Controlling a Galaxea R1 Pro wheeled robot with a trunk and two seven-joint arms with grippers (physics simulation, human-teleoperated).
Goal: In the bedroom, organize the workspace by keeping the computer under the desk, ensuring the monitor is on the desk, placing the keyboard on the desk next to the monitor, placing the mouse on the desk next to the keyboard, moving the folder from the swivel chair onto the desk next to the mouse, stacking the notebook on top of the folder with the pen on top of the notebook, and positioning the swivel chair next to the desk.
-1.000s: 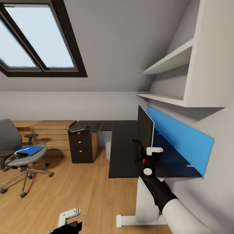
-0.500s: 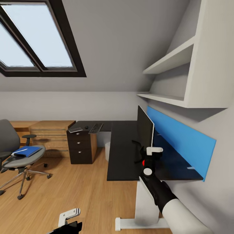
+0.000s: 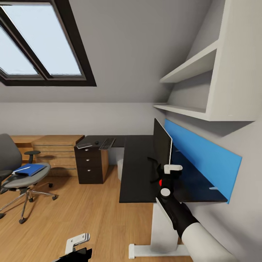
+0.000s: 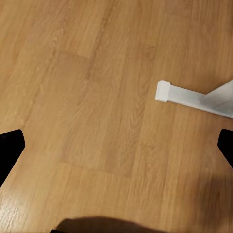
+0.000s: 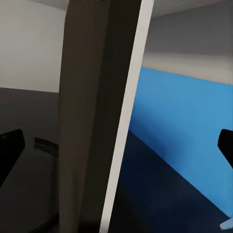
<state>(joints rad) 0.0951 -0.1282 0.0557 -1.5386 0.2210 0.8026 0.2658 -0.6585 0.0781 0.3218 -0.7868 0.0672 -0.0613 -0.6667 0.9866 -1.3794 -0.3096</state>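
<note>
On the black desk, the monitor is seen standing upright, just in front of the blue back panel. The right gripper is held right at the near edge of the monitor. From the right wrist view, its two dark fingers are spread wide, with the monitor's edge between them, and nothing is pinched. At the far end of the desk, the keyboard is laid flat, with the small mouse just beside it. A dark flat thing, maybe the notebook, is seen near them above the drawers. The pen cannot be made out.

The swivel chair is placed well apart from the desk, out on the wood floor. The blue folder is laid on its seat.

The left gripper is held low over the floor. From the left wrist view, its fingers are spread wide over bare floor near a white desk foot.
</note>
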